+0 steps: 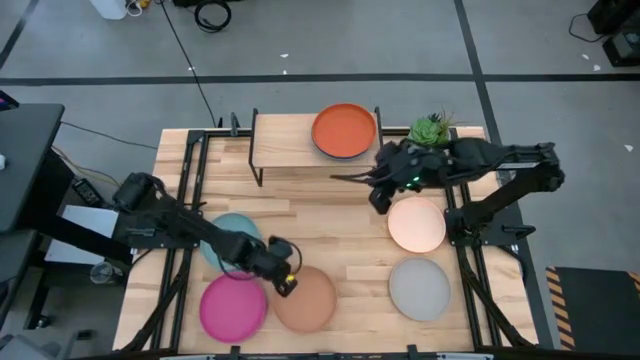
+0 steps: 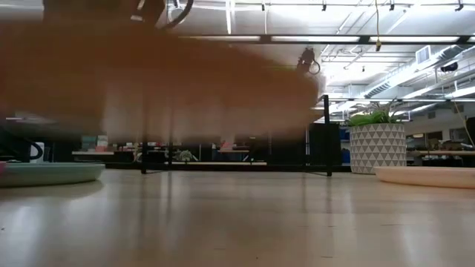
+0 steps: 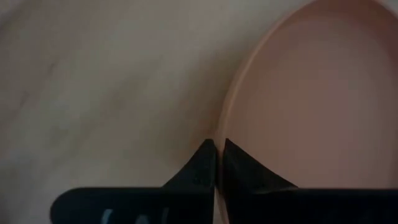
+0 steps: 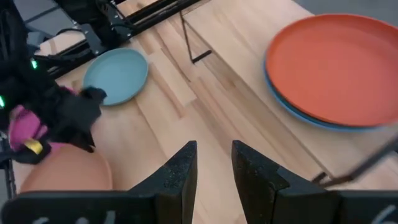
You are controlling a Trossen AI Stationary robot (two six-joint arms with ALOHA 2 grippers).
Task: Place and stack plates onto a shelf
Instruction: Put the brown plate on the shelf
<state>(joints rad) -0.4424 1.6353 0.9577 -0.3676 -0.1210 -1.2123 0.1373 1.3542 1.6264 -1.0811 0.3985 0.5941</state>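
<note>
- High view: left gripper sits at the tan plate, near the front of the table — its fingers pinch the rim in the left wrist view, the thin edge being the only purchase on a flat plate.
- Right gripper hangs empty, fingers parted, just in front of the shelf, clear of the left arm's likely route there.
- Orange plate already tops a blue plate on the shelf's right half — the stack has begun.
- Light blue plate, magenta plate, cream plate and grey plate wait on the table.
</note>
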